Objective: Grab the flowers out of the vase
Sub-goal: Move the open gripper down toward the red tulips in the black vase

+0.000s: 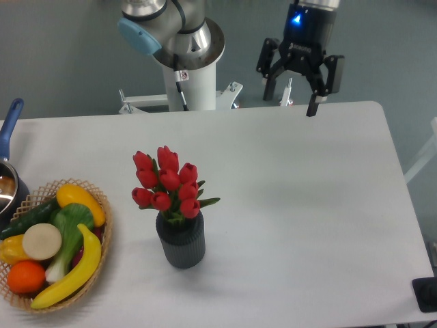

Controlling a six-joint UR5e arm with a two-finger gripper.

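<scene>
my desk (307,205): white, rounded corners | near centre-left: dark ribbed vase (181,240) standing upright, red flowers (167,182) in its mouth | near left edge: wicker basket (104,225) of fruit and vegetables | far left edge: pot (7,184) with blue handle, partly cut off

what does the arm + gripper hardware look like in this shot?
The gripper is black, with two dark fingers and a blue light glowing on the body above them. The arm is silver-grey metal with a light blue joint cap. It stands on a white column with a small label; a dark cable runs down the column.
</scene>
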